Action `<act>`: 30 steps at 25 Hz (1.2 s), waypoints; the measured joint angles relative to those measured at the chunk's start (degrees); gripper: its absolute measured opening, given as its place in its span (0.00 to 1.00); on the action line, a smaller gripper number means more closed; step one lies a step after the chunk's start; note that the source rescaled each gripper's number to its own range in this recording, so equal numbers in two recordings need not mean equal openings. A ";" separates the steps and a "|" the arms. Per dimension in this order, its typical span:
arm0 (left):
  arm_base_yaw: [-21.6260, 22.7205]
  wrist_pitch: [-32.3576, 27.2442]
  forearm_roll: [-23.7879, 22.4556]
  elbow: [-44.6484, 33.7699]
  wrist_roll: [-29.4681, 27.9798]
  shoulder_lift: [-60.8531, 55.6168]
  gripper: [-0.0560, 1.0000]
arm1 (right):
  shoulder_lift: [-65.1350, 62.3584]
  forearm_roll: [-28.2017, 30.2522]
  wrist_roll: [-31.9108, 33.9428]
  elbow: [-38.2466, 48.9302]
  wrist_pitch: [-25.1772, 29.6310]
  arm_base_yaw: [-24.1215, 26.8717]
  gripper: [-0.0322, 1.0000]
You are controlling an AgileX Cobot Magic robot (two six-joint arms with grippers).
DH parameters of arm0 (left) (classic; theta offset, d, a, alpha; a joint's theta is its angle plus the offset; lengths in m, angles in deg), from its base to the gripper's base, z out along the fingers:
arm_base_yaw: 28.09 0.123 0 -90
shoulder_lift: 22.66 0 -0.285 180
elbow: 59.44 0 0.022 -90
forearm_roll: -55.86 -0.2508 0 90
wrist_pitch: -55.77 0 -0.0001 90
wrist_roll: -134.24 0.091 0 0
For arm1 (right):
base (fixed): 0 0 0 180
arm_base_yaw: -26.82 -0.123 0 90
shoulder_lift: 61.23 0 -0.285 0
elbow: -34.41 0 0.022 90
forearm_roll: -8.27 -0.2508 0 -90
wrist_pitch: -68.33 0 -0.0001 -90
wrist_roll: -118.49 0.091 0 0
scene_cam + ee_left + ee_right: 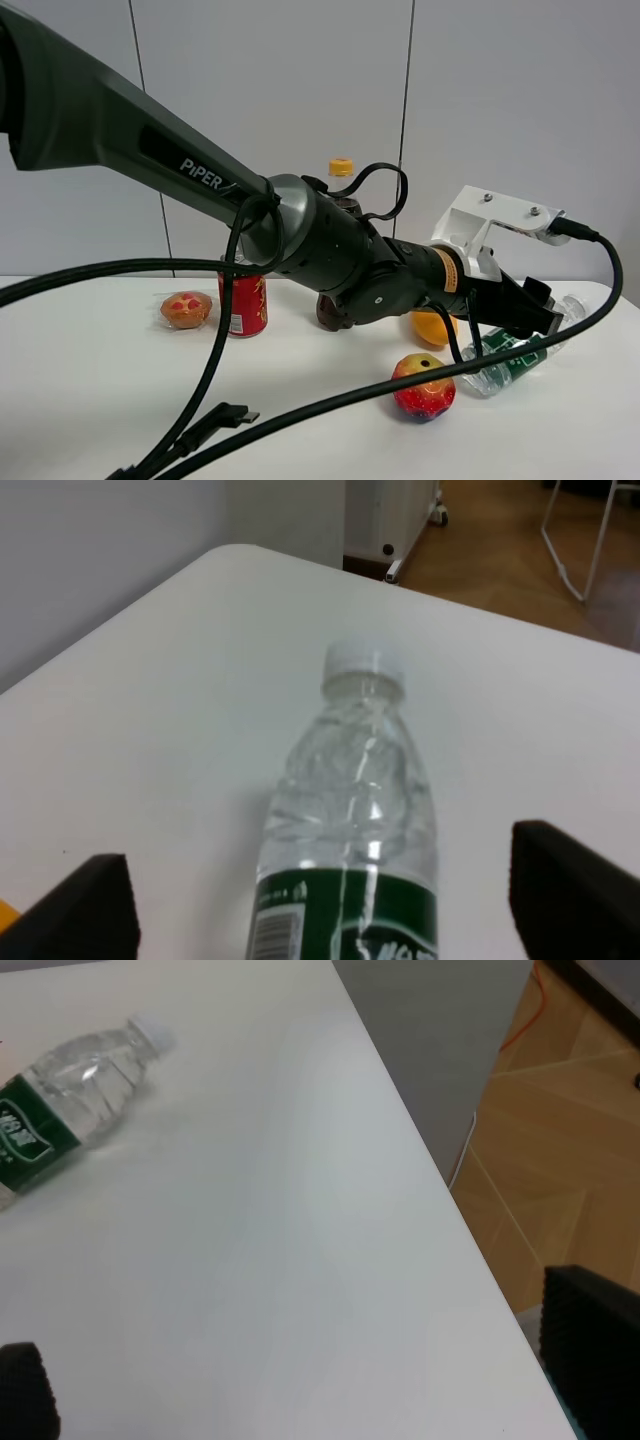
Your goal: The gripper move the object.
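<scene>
The clear water bottle (507, 362) with a dark green label lies on its side on the white table at the right. In the left wrist view the bottle (350, 810) lies between the two black jaws, its white cap pointing away. My left gripper (525, 308), on the thick black PiPER arm reaching across from the left, is part open above the bottle and does not hold it. My right gripper (305, 1380) is open and empty; its view shows the bottle (70, 1110) some way off.
A red-yellow apple (424, 387) and an orange (432, 327) lie just left of the bottle. A red can (243, 303), a muffin (186, 309) and the yellow-capped cola bottle (341, 168) stand further left. Black cables (215, 350) cross the front. The table edge (430, 1170) is close by.
</scene>
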 joint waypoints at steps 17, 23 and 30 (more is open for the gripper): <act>0.00 1.64 3.08 0.00 -0.02 -7.44 0.98 | 0.00 0.00 0.00 0.00 0.00 0.00 1.00; 0.39 -9.14 3.23 0.00 -0.02 -17.81 0.99 | 0.00 0.00 0.00 0.00 0.00 0.00 1.00; 4.66 -28.25 -0.49 0.00 -0.02 -29.28 0.99 | 0.00 0.00 0.00 0.00 0.00 0.00 1.00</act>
